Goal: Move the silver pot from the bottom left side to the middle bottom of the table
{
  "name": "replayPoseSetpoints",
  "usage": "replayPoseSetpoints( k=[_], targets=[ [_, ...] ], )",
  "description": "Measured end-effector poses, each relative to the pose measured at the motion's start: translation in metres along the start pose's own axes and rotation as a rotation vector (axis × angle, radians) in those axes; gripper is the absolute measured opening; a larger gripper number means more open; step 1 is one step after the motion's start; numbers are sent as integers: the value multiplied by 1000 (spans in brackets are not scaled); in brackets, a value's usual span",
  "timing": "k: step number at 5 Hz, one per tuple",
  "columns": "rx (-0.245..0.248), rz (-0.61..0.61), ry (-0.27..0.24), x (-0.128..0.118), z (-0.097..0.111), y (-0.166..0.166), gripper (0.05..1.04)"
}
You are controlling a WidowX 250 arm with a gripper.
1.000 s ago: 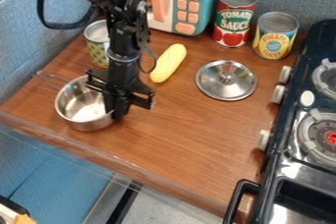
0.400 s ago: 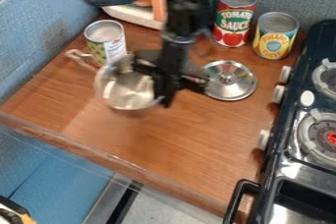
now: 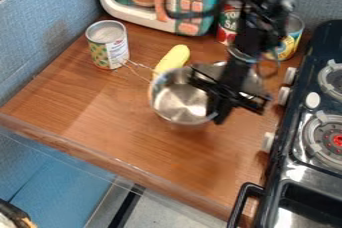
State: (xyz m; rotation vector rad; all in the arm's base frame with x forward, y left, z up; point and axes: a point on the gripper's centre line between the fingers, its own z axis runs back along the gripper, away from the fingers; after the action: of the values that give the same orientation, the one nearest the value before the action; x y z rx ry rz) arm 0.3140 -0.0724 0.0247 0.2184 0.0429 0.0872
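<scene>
Wooden table (image 3: 113, 122); silver pot (image 3: 179, 103), right rim between gripper (image 3: 217, 116) fingers.

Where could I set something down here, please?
The table is bare at bottom left, between the left can, pot and front edge, and at bottom right, between pot, stove and that edge. Crowded: around the gripper, corn and lid.

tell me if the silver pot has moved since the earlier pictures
Yes. The silver pot has moved across the table toward the stove, and is now much closer to it than at first.
</scene>
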Motion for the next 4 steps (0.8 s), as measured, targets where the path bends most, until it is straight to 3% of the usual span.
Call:
replayPoseSetpoints(
  k=[2,4],
  targets=[
    [-23,36,52,-10,-14,-29,79],
    [-24,118,103,-37,-30,-13,79]
  ],
)
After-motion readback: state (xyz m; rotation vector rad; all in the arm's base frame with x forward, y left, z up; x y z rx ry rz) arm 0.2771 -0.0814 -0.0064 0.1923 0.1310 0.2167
